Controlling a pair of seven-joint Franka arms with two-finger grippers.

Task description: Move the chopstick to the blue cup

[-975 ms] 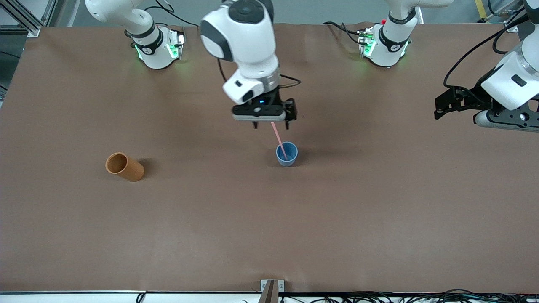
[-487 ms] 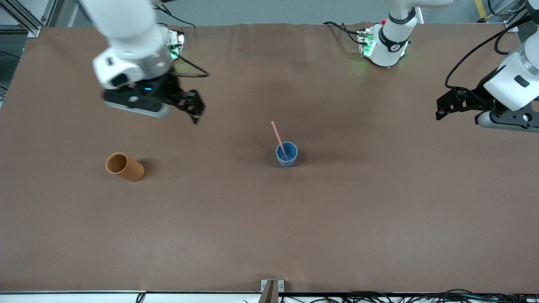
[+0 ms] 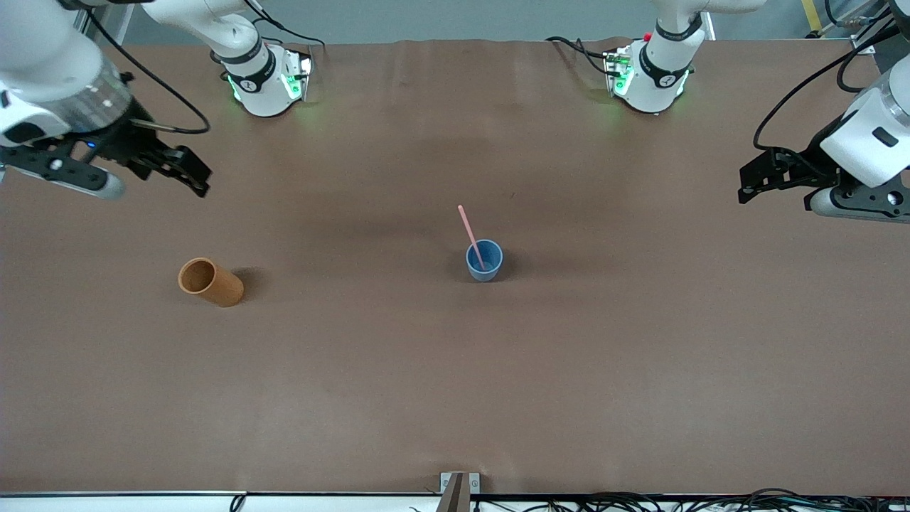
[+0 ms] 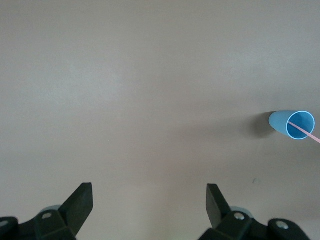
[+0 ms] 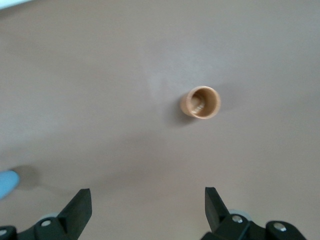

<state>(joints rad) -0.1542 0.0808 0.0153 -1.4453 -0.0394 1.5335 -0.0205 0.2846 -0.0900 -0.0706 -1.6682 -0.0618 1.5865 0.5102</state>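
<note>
Chopstick [image 4: 306,132] tip cut off at frame edge (left wrist view).

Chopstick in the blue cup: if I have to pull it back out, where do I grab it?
Pinch the chopstick on its bare upper length above the blue cup rim, coming down from above; it leans toward the robots' bases, so tilt to match.
</note>
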